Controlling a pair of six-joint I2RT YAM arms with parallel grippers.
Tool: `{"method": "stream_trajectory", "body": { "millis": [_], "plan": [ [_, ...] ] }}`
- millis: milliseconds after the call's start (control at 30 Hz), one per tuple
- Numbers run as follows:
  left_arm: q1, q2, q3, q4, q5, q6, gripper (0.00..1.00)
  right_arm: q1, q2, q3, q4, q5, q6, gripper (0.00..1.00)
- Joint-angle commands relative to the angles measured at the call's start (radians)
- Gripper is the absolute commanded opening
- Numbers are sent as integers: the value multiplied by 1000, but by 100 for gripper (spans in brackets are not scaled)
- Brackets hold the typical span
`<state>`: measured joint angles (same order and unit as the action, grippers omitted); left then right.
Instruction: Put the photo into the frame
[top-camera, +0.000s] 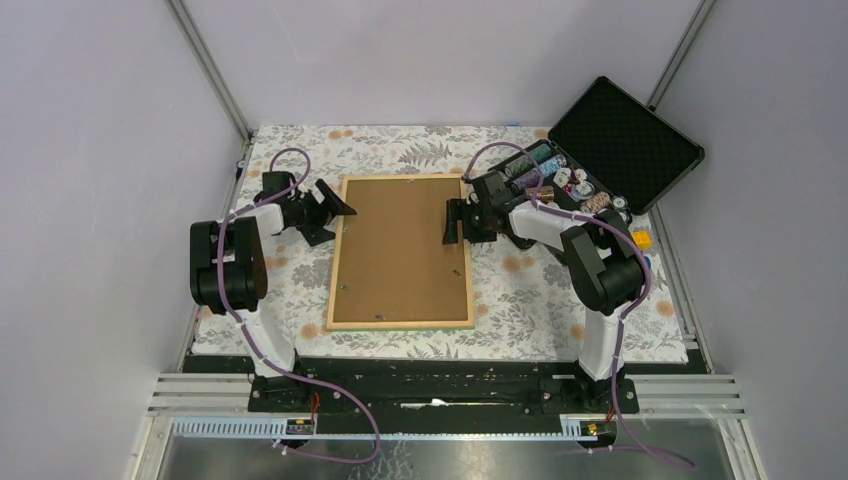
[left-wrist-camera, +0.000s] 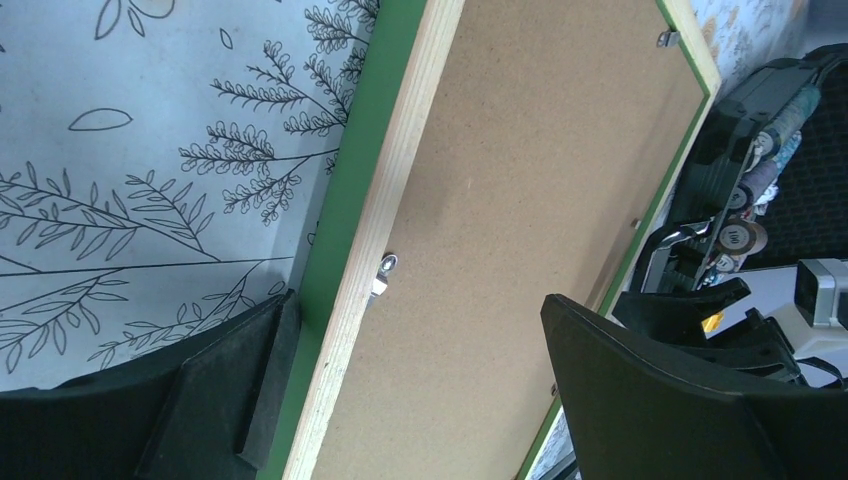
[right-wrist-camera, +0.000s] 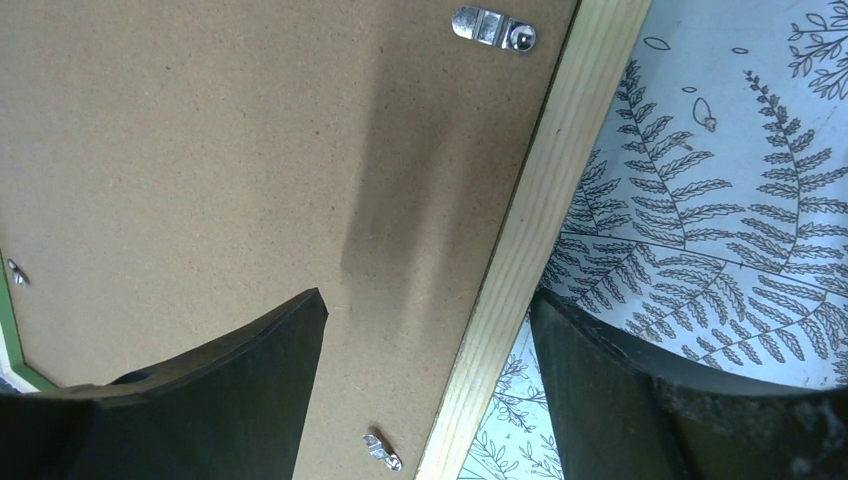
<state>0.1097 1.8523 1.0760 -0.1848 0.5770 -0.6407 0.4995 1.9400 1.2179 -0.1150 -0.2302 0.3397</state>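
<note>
Straddling long edges of large green-fronted light-wood rectangular frame (top-camera: 334, 270), face down mid-bench, long axis top-to-bottom in overhead view. Left gripper (top-camera: 335, 218) at upper left edge, right gripper (top-camera: 450, 222) at upper right edge. Both grippers apart, equally near. Brown fibreboard backing panel (top-camera: 400, 250) covers back. Photo unseen.

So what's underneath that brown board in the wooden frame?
The brown board covers everything beneath it, so whether a photo lies there cannot be seen. Only the green front edge of the frame peeks out below its wood rim, on the floral cloth.
</note>
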Motion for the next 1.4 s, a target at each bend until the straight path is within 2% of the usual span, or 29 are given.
{"method": "stream_trajectory", "body": {
  "millis": [0,133,300,533,800,967,1200,1367],
  "plan": [
    [-15,-19,-66,19,94,-38,99,0,2,-12,22,-57,1,82],
    [-12,-36,-91,54,117,-69,99,-1,10,-2,23,-44,9,82],
    [-8,-68,-120,93,138,-105,99,0,-6,40,4,155,20,81],
    [8,-102,-153,119,147,-146,99,0,104,264,-70,303,-6,89],
    [59,-134,-155,114,136,-150,99,-2,265,526,-121,275,-49,88],
    [60,-126,-161,127,139,-155,99,0,392,686,-153,170,-27,78],
    [59,-117,-162,130,142,-154,99,-1,485,725,-150,72,25,71],
    [59,-119,-162,130,140,-153,99,0,419,700,-179,78,15,71]
  ]
}}
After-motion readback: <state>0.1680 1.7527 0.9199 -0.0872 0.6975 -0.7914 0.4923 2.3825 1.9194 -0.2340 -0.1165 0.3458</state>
